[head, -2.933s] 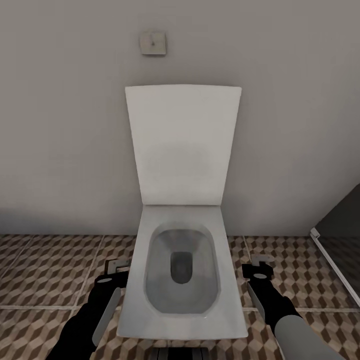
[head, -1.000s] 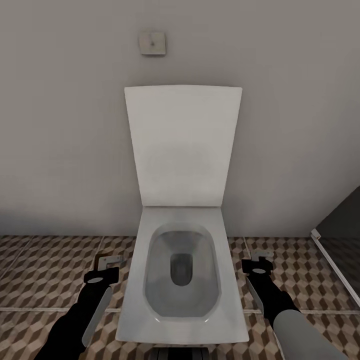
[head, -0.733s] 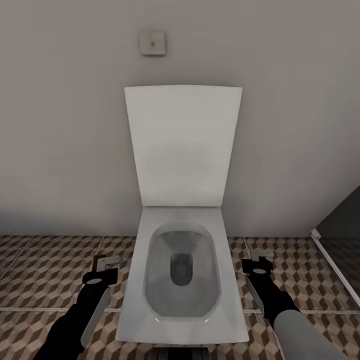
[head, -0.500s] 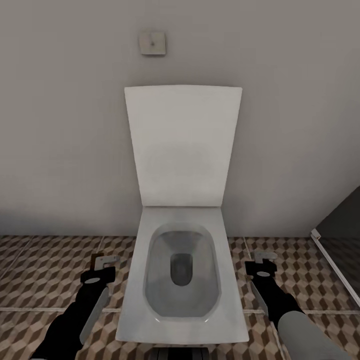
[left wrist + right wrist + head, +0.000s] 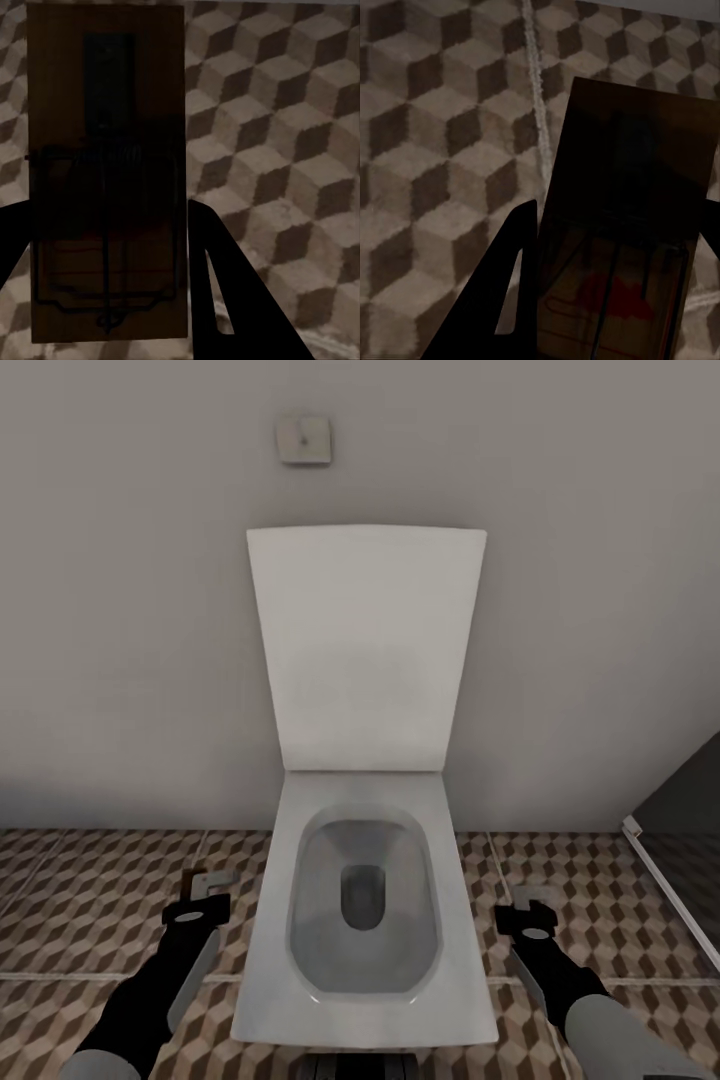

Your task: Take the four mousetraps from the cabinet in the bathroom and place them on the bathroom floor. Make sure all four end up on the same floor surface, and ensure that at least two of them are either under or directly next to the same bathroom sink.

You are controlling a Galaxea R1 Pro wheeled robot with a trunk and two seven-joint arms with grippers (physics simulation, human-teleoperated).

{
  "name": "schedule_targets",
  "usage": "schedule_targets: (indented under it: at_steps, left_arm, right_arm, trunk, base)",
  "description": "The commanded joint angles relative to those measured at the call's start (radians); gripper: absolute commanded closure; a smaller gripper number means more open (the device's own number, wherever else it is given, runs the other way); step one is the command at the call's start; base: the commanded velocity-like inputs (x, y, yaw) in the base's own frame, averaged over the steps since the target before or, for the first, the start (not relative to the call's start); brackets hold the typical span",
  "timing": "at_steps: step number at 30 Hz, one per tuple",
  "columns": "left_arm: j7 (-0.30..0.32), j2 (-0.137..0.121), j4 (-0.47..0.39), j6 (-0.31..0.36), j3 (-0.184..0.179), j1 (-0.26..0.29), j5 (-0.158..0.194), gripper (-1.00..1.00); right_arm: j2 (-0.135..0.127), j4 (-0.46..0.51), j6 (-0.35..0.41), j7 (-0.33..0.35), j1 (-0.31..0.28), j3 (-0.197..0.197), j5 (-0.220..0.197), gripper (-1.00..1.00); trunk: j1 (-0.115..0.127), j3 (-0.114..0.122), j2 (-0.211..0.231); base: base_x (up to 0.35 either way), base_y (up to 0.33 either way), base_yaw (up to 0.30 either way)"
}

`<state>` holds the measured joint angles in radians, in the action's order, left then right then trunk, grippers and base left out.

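Observation:
I hold two mousetraps, one in each gripper, low over the bathroom floor [image 5: 90, 900] of cube-patterned tiles. My left gripper [image 5: 207, 895] is shut on a dark-brown mousetrap [image 5: 105, 172] and hangs to the left of the toilet. In the left wrist view the gripper [image 5: 105, 217] clamps the slab's long sides, with both black fingers [image 5: 225, 300] showing. My right gripper [image 5: 530, 912] is shut on another mousetrap [image 5: 630, 240] to the right of the toilet. The right wrist view shows the gripper [image 5: 622, 214] around the slab above a grout line. The cabinet and the bathroom sink are out of view.
A white toilet [image 5: 365, 960] with its lid raised stands between my arms against a grey wall. A square flush plate [image 5: 303, 439] is on the wall above it. A dark panel with a white frame [image 5: 680, 810] closes off the right side.
My right gripper has moved a little to the right and back toward me with its mousetrap. My left gripper has drifted slightly left. The head view has tilted a touch.

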<state>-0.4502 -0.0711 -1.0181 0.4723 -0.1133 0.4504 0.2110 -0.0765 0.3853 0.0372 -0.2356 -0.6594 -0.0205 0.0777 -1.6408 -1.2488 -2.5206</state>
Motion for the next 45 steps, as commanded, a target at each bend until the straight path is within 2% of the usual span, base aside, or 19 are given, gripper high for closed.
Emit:
schedule_targets:
  at_steps: [1,9,20,32,37,45]
  left_arm:
    - [-0.009,-0.001,0.000,0.003,-0.005,0.001,0.008,1.00]
    - [-0.009,-0.001,0.001,-0.001,-0.005,0.002,0.008,1.00]
    - [-0.009,0.002,0.001,-0.061,-0.011,0.002,0.008,1.00]
    - [-0.003,0.001,0.015,-0.059,-0.011,0.002,0.011,1.00]
    - [0.034,0.002,0.039,-0.058,-0.011,0.004,0.010,1.00]
    - [0.049,0.000,0.086,-0.059,-0.011,0.022,0.011,1.00]
  right_arm:
    - [0.000,0.000,0.003,0.003,0.000,-0.002,0.007,1.00]
    - [0.001,-0.003,0.000,0.009,0.000,-0.002,0.005,1.00]
    - [0.001,-0.008,-0.005,0.024,0.000,-0.003,0.004,1.00]
    - [0.002,-0.014,-0.005,0.040,0.000,-0.005,-0.001,1.00]
    - [0.002,-0.019,-0.006,0.065,0.000,-0.005,-0.007,1.00]
    - [0.002,-0.043,-0.022,0.072,0.000,-0.007,-0.010,1.00]
  trunk:
    - [0.000,-0.005,-0.001]
    - [-0.004,-0.036,-0.002]
    - [-0.004,-0.036,-0.002]
    - [-0.004,-0.036,-0.002]
    - [-0.004,-0.036,-0.002]
    - [-0.004,-0.036,-0.002]
  base:
    - [0.000,0.000,0.000]
    - [0.000,0.000,0.000]
    - [0.000,0.000,0.000]
    - [0.000,0.000,0.000]
    - [0.000,0.000,0.000]
    - [0.000,0.000,0.000]
